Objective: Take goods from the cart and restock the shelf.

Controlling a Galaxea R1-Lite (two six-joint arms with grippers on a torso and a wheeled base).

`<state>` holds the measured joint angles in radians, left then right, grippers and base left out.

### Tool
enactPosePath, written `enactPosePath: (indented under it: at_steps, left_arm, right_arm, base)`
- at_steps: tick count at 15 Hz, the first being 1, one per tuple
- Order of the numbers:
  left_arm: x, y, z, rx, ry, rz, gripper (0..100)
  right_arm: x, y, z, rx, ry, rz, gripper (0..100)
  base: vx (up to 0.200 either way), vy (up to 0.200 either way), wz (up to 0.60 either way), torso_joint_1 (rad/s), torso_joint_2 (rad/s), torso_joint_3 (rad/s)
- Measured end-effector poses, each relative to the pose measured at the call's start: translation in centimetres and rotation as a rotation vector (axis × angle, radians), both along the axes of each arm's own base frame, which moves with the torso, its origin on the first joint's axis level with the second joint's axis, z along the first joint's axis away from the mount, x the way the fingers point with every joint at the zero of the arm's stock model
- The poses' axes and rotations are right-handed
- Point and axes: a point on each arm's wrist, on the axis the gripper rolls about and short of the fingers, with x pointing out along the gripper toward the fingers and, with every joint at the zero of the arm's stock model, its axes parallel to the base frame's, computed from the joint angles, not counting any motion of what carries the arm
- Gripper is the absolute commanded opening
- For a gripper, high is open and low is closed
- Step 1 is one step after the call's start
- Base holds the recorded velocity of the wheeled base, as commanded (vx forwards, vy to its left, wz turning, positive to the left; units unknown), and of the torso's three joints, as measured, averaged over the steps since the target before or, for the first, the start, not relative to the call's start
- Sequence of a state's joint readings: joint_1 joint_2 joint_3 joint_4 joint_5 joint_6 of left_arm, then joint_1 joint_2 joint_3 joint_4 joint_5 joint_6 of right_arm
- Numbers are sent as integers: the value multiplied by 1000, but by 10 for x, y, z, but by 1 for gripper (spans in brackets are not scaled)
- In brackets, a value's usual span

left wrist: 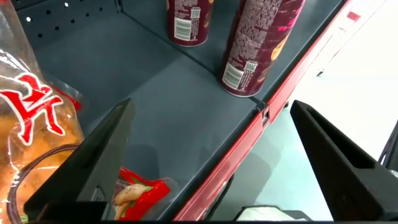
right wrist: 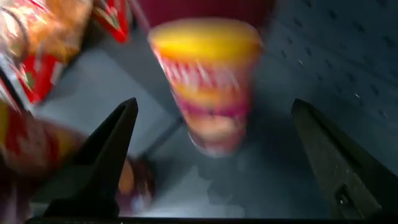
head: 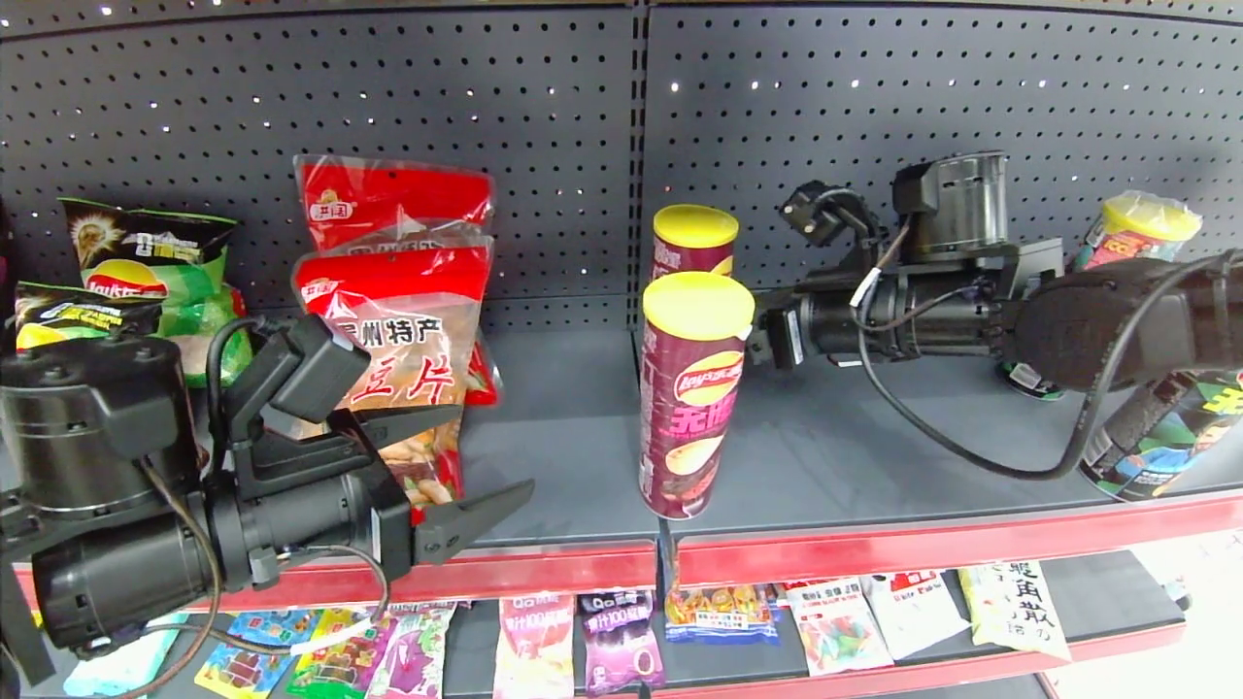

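Two purple chip cans with yellow lids stand mid-shelf, the front can (head: 691, 388) near the red shelf edge (head: 874, 549) and the rear can (head: 692, 238) behind it. My right gripper (head: 762, 340) is just right of the cans, its tips partly hidden by the front can. In the right wrist view it is open (right wrist: 214, 104), with a yellow-lidded can (right wrist: 208, 81) ahead between the fingers, untouched. My left gripper (head: 490, 451) hangs open and holds nothing at the shelf's front left, beside the red snack bags (head: 408, 320). The left wrist view shows it open (left wrist: 211, 104), both cans (left wrist: 255, 43) beyond.
Green chip bags (head: 146, 272) stand at the far left. Behind my right arm are another yellow-lidded can (head: 1136, 228) and a dark can with a colourful label (head: 1165, 437). Bare shelf lies between the red bags and the cans. The lower shelf (head: 1097, 592) holds several small packets.
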<state>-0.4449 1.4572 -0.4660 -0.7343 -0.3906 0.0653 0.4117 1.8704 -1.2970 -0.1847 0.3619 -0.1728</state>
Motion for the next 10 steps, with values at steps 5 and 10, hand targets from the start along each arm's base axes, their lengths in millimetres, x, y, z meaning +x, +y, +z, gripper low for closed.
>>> enactPosePath:
  at_steps: [5,10]
  left_arm:
    - [5,-4,-7,37,3,-19,100]
    - [23,-15,-18,116,-29,-54,100]
  right_arm:
    - [-28,-29,-4,-27,36,-71,100]
    - [-113,-55,-12,-48,71,-47,100]
  base:
    - [0,0,0,0,0,0]
    - [0,0,0,0,0,0]
